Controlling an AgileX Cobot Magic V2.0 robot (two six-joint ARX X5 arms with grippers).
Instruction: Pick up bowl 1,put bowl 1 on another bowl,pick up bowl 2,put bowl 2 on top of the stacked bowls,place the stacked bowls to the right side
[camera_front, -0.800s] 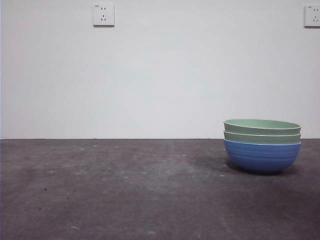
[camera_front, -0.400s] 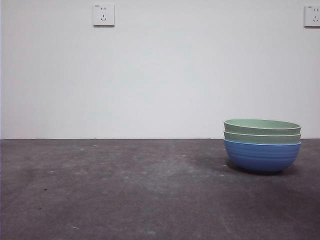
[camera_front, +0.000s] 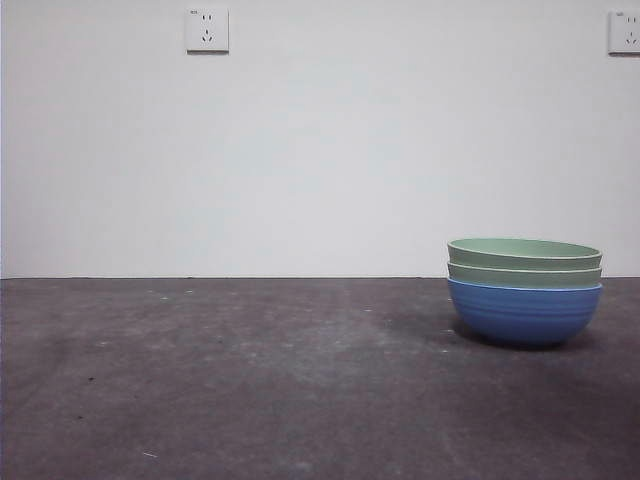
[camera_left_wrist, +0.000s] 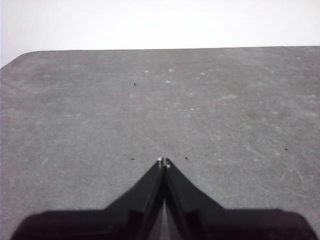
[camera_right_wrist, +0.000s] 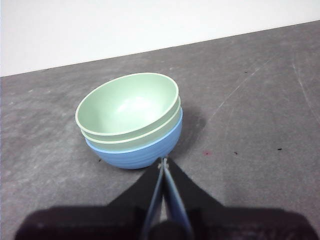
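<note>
1. The stacked bowls (camera_front: 524, 290) sit on the gray table (camera_front: 250, 380), far to the right of the wall plug (camera_front: 207, 29).
2. The blue bowl (camera_front: 524, 312) is at the bottom of the stack. Two green bowls sit inside it, one in the other.
3. The top green bowl (camera_right_wrist: 127, 104) has nothing in it.
4. The right gripper (camera_right_wrist: 163, 162) is near the stack, up off it, not touching. Its jaws are pressed together and hold nothing.
5. The left gripper (camera_left_wrist: 163, 162) is over bare table. Its jaws are pressed together too and hold nothing.
</note>
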